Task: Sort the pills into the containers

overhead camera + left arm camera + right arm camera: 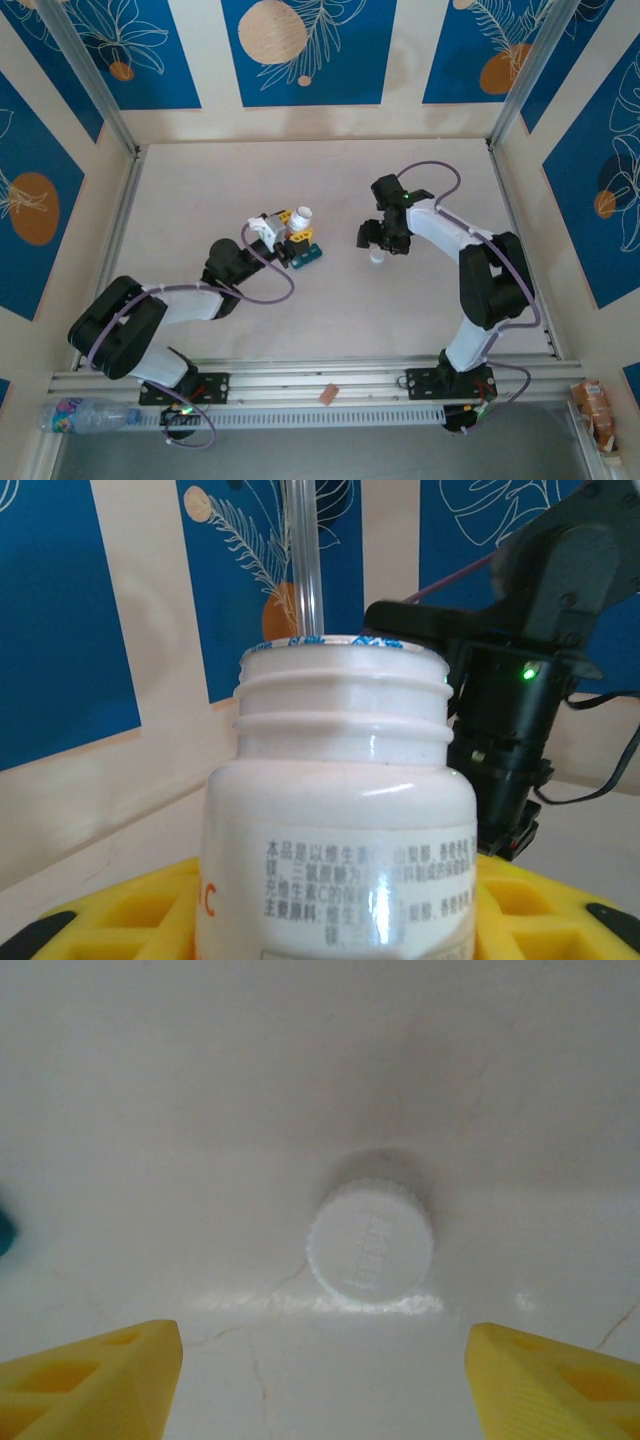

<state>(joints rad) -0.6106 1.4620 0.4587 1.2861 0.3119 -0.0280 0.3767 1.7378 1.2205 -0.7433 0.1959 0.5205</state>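
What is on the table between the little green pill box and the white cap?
Nothing. In the top view, the table is bare between the pill box and the white cap.

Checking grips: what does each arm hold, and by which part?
Left gripper holds the white bottle by its lower body. Right gripper holds nothing; the cap lies beneath its open jaws.

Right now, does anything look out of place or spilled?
Only the white ribbed screw cap, lying loose below the open right gripper, off the white plastic bottle in the left gripper. No spill visible.
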